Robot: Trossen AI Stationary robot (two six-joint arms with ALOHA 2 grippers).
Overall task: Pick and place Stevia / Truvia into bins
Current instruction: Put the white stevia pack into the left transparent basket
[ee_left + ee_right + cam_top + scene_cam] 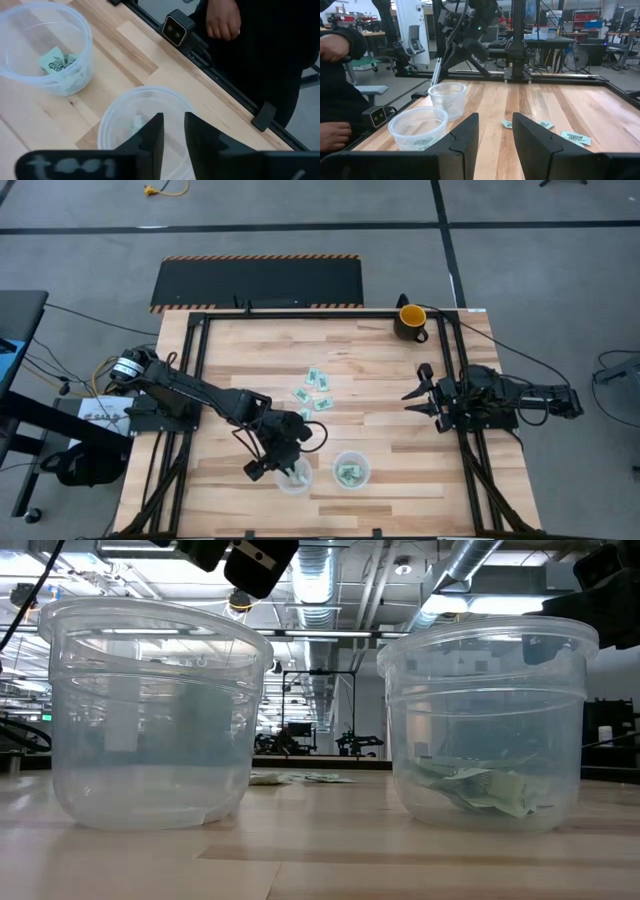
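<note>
Two clear cups stand near the table's front edge. My left gripper (272,468) (173,132) hangs open over the left cup (294,477) (145,117), slanting down, with nothing between its fingers. A pale packet (136,121) lies in that cup. The right cup (351,471) (45,47) holds green-and-white packets (57,62) on its bottom. Several loose packets (314,391) lie flat on the wood at mid-table. My right gripper (415,395) (495,130) waits open at the table's right side, level and empty.
A yellow-and-black mug (411,320) stands at the far right corner. A small camera (175,28) sits on the front rail by the cups. A person in dark clothes stands at the front edge, one hand (222,20) near the rail.
</note>
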